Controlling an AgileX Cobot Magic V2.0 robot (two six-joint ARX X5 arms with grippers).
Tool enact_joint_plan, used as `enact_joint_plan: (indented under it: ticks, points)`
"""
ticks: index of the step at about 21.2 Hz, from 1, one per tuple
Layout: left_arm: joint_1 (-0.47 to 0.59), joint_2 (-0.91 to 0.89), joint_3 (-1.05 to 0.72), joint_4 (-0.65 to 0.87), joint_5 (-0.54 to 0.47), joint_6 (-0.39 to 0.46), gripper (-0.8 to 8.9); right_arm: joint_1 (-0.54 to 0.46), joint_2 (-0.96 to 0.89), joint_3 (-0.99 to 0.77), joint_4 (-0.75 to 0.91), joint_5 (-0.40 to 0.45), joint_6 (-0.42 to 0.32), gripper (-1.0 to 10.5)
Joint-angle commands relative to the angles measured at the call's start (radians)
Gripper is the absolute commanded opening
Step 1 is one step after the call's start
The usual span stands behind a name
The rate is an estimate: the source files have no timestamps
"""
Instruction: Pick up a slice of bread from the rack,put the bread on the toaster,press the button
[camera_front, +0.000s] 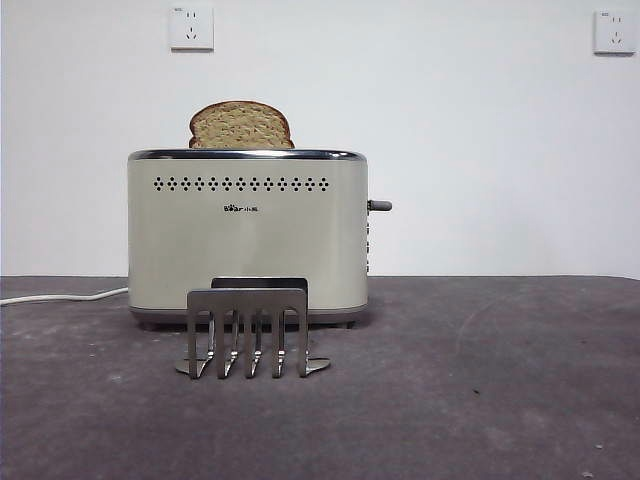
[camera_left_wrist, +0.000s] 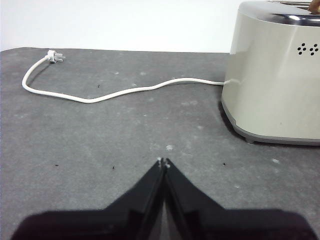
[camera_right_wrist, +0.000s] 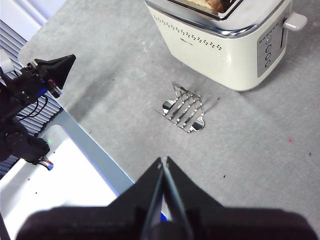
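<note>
**Bread loaded, lever not pressed**

One tan speckled slice of bread (camera_front: 240, 125) stands upright in the one cream-beige toaster (camera_front: 247, 235). One grey metal rack (camera_front: 248, 330), empty, sits just before it. One dark lever button (camera_front: 380, 206) appears still raised. Left gripper (camera_left_wrist: 163, 161) and right gripper (camera_right_wrist: 163, 160): jaws pressed together, holding nothing, both away from the toaster. Risk: a glancing push could slip off the small knob or shove the toaster.

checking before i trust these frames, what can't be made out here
- Slice of bread: lower part hidden inside the toaster, front view.
- Toaster: cut off by the edge in the left wrist view.
- Logo: too small to read.
</note>
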Motion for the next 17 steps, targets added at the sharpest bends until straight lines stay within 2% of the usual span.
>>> enact_joint_plan:
  ticks: [1, 5, 6, 8, 11, 14, 17]
  points:
    - [0.003, -0.003, -0.013, 0.000, -0.004, -0.006, -0.04, 0.000, 0.000, -0.005, 0.003, -0.001, -0.008, 0.0]
    - [0.003, -0.003, -0.013, 0.000, -0.004, -0.006, -0.04, -0.001, 0.000, -0.005, 0.003, -0.001, -0.011, 0.0]
    - [0.003, -0.003, -0.013, 0.000, -0.004, -0.006, -0.04, -0.008, -0.009, -0.005, 0.010, 0.002, -0.051, 0.0]
    - [0.003, -0.003, -0.013, 0.000, -0.004, -0.006, -0.04, -0.036, -0.058, -0.008, 0.050, 0.000, -0.060, 0.0]
    - [0.003, -0.003, -0.013, 0.000, -0.004, -0.006, -0.04, -0.062, -0.167, -0.050, 0.219, -0.001, -0.018, 0.0]
    - [0.003, -0.003, -0.013, 0.000, -0.004, -0.006, -0.04, -0.090, -0.290, -0.163, 0.389, 0.013, -0.013, 0.0]
    - [0.003, -0.003, -0.013, 0.000, -0.005, -0.006, -0.04, -0.108, -0.440, -0.376, 0.635, 0.155, 0.092, 0.0]
